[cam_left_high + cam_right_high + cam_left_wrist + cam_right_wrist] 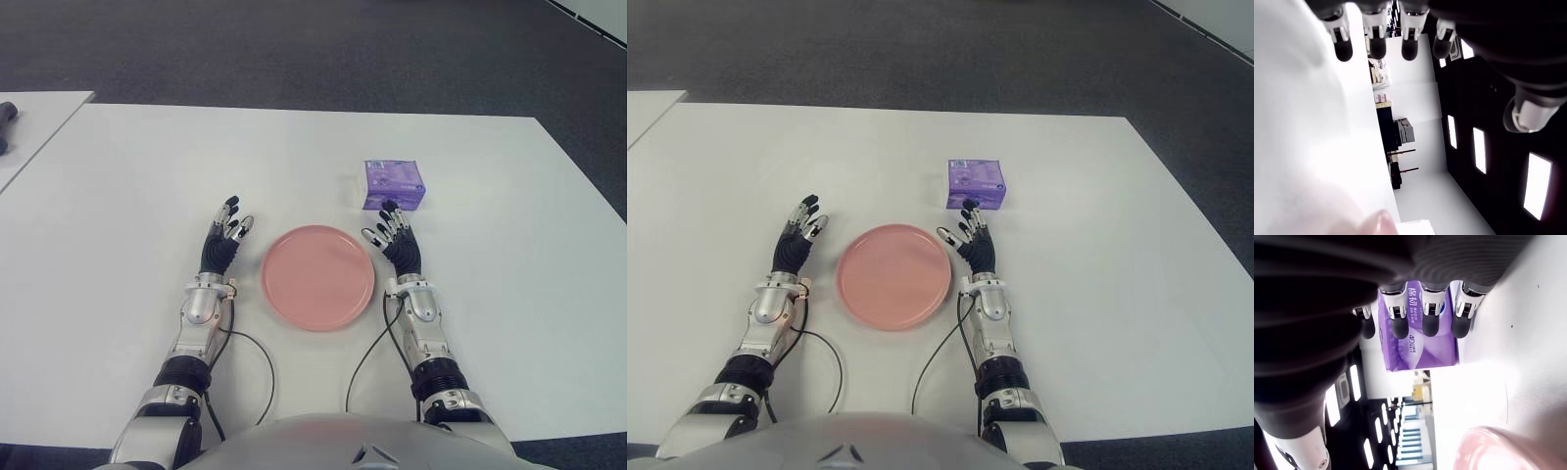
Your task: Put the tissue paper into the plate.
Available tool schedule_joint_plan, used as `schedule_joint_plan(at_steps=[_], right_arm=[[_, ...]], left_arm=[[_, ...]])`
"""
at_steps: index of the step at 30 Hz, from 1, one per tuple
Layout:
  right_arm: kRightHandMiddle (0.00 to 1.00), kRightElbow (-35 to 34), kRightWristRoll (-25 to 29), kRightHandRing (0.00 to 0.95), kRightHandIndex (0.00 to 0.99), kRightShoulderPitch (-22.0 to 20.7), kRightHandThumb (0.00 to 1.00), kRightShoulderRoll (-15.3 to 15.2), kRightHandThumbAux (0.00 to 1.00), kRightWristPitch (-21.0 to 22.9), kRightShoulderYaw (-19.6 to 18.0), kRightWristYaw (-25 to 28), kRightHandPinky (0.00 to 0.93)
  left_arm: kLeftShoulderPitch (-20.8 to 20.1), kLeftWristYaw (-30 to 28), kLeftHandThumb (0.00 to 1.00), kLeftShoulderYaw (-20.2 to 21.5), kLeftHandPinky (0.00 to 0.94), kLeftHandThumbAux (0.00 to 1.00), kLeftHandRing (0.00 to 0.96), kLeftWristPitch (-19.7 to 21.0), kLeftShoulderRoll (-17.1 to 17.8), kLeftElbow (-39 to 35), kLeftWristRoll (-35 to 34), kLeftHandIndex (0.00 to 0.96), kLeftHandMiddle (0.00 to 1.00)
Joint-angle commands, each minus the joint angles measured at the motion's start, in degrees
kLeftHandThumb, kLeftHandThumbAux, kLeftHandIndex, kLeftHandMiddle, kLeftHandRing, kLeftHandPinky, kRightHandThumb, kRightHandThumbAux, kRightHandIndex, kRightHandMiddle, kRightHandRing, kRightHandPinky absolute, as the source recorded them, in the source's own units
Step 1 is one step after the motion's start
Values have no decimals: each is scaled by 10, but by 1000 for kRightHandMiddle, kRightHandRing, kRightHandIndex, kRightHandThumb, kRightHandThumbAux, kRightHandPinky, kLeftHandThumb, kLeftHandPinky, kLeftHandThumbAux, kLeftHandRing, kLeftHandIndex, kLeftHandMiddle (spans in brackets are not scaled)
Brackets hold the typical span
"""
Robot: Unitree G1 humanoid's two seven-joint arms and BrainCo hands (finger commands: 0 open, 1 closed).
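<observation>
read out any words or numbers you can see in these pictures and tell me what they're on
"4D": on the purple tissue pack, seen past the open right hand.
White Chinese characters on the same pack: partly hidden by fingers, not readable with confidence.
Small print on the pack's top: too small to read.
Pink plate, table, left hand: no text.

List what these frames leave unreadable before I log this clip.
- Tissue pack: its near edge is covered by the right robot hand in the eye views; contact cannot be told. The right wrist view shows fingers across its print.
- Dark objects on the side table: cut off by the left eye view's edge.
- Pink plate: only a blurred rim in the right wrist view.
- Left robot hand: only fingertips show in its wrist view.
</observation>
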Motion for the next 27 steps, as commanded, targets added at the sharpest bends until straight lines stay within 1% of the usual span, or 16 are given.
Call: schedule_joint_plan(at_steps=[1,8,10,12,14,16,19,21,23,25,27], right_arm=[[15,20,-15,31,0,25,66,-1,742,44,3,-14,71],[13,25,-35,24,0,20,79,-10,725,63,5,-37,48],[11,17,-41,20,0,18,83,-16,712,59,3,-41,37],[9,-18,-45,16,0,18,85,-21,703,69,2,-44,30],[5,-99,-51,12,0,14,89,-31,692,112,-3,-53,31],[3,-130,-61,12,0,0,98,-39,684,120,-10,-67,40],[2,-175,-78,14,0,-11,109,-44,677,110,-18,-92,54],[5,-183,-91,18,0,-21,113,-48,673,86,-24,-113,60],[8,-183,-96,22,0,-26,116,-50,671,79,-25,-122,67],[12,-211,-107,25,0,-48,119,-53,669,73,-27,-136,65],[16,-257,-122,27,0,-84,122,-57,666,75,-29,-153,57]], left_arm=[[15,13,0,1,0,397,0,0,-5,12,6,0,0],[13,19,0,-1,0,392,0,0,-6,15,9,0,0],[11,20,0,-1,0,390,0,0,-6,17,9,0,0],[9,21,0,-1,0,389,0,-1,-6,21,8,0,0],[6,21,0,0,0,387,0,-3,-7,27,6,0,0],[2,21,0,1,0,386,0,-5,-7,33,5,0,0],[-3,21,0,1,0,384,0,-7,-6,41,5,0,0],[-6,22,0,1,0,382,0,-9,-6,46,6,0,0],[-9,24,0,0,0,381,0,-11,-6,49,7,0,0],[-11,26,0,1,0,382,0,-12,-8,51,7,0,0],[-12,27,0,1,0,384,0,-12,-9,52,7,0,0]])
